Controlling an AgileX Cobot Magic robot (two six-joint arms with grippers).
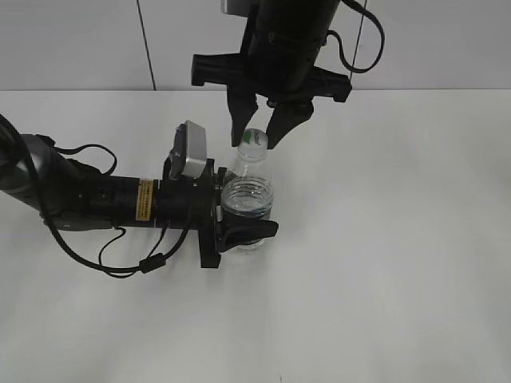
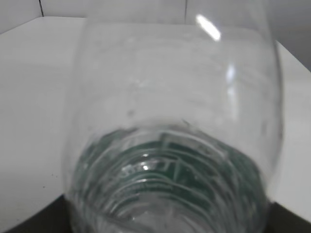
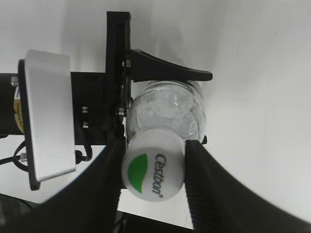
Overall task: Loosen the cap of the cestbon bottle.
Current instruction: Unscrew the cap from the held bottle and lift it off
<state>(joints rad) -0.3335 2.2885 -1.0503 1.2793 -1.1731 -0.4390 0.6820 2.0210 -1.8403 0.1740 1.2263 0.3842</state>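
while left gripper (image 1: 243, 214) clamps bottle (image 1: 249, 187), right gripper (image 3: 154, 177) pinches cap (image 3: 152, 170).

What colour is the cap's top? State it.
White, with a green leaf mark and dark "Cestbon" lettering, on the cap; clearest in the right wrist view.

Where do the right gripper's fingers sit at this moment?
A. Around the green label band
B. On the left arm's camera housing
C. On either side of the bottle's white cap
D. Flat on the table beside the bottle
C: in the right wrist view the right gripper has a finger on each side of the cap of the cestbon bottle, whose body the left gripper holds.
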